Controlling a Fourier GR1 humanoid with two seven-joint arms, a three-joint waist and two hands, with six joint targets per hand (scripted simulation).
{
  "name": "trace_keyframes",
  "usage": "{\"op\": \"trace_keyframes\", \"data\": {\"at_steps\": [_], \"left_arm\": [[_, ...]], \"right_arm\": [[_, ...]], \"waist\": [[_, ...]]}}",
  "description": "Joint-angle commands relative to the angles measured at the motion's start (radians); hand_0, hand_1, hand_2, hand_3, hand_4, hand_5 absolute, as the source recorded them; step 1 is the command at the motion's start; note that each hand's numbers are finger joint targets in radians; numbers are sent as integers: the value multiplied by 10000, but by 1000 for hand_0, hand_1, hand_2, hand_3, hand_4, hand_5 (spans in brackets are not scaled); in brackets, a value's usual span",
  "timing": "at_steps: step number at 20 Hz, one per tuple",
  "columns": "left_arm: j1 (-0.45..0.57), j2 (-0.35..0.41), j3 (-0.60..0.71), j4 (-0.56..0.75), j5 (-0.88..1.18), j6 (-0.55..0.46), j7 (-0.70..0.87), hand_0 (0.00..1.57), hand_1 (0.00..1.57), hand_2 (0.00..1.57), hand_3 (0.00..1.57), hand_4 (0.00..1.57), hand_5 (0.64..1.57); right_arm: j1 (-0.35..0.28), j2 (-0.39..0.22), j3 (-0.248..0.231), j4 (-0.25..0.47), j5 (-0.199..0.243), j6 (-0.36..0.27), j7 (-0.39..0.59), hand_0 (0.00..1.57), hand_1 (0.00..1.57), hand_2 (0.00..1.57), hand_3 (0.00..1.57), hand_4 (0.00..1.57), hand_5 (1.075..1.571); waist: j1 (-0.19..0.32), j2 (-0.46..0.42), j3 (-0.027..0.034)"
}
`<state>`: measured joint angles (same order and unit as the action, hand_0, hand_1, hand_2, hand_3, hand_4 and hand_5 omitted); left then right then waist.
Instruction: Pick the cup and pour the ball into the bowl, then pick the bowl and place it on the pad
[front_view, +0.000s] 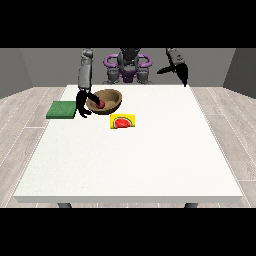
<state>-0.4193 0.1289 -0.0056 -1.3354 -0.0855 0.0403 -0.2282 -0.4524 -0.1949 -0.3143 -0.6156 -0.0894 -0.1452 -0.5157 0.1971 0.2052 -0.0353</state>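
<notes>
The brown bowl (105, 101) is seen at the far left part of the white surface (130, 160), tilted so that its open mouth is turned towards the camera and slightly to the view's left; its round rim is seen as an oval whose long axis runs roughly left to right. Inside it, low on the left, a small red ball (101, 104) is seen. The bowl's left rim is gripped by the hand at the view's left (82, 104), whose black fingers are curled around the edge, the arm coming straight down from above. Just to the left of that hand, the green pad (61, 110) lies flat, its long axis running left to right; it is not touched by the bowl. Just in front of the bowl and to its right, the yellow cup with a watermelon slice picture (123, 122) lies on its side, close to the bowl. The hand at the view's right (181, 71) is held up well above the far right corner, with nothing in it, its fingers stretched out and pointing down.
</notes>
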Motion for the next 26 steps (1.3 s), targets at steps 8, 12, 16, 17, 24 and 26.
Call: {"op": "trace_keyframes", "data": {"at_steps": [8, 12, 16, 17, 24, 26], "left_arm": [[432, 226, 478, 1069, 430, -461, -311, 0, 0, 0, 0, 955, 1423], [1252, 55, 725, 1942, 384, -106, -309, 0, 0, 0, 0, 989, 1419], [1875, 505, 1239, 2528, 585, -310, -582, 0, 0, 0, 0, 1005, 1404], [2009, 665, 1293, 2527, 637, -499, -537, 0, 0, 0, 0, 1006, 1407], [1346, 511, 1351, 1828, 667, -295, -1011, 0, 0, 0, 0, 1024, 1431], [1157, 584, 1331, 1683, 811, -622, -1063, 0, 0, 0, 0, 1051, 1435]], "right_arm": [[-54, -293, 1585, 272, 2285, -3013, 4017, 1571, 1571, 1571, 1047, 862, 1567], [-1000, -572, 2256, -200, 2668, -2394, 6729, 1571, 1571, 1571, 966, 821, 1564], [-1362, -804, 2622, -951, 2796, -1624, 8078, 1571, 1571, 1571, 891, 807, 1567], [-1225, -731, 2662, -1186, 2728, -1395, 8292, 1571, 1571, 1571, 785, 816, 1568], [-743, -2463, 1179, -1320, 1705, -164, 6639, 1571, 1571, 1571, 466, 834, 1570], [-1117, -2881, 814, -1074, 1631, -208, 6623, 1571, 1571, 1571, 466, 834, 1570]], "waist": [[-94, -1167, 314], [-988, -2730, 325], [-1923, -3491, 338], [-2006, -3554, 343], [-1755, -1818, 354], [-1386, -1352, 355]]}}
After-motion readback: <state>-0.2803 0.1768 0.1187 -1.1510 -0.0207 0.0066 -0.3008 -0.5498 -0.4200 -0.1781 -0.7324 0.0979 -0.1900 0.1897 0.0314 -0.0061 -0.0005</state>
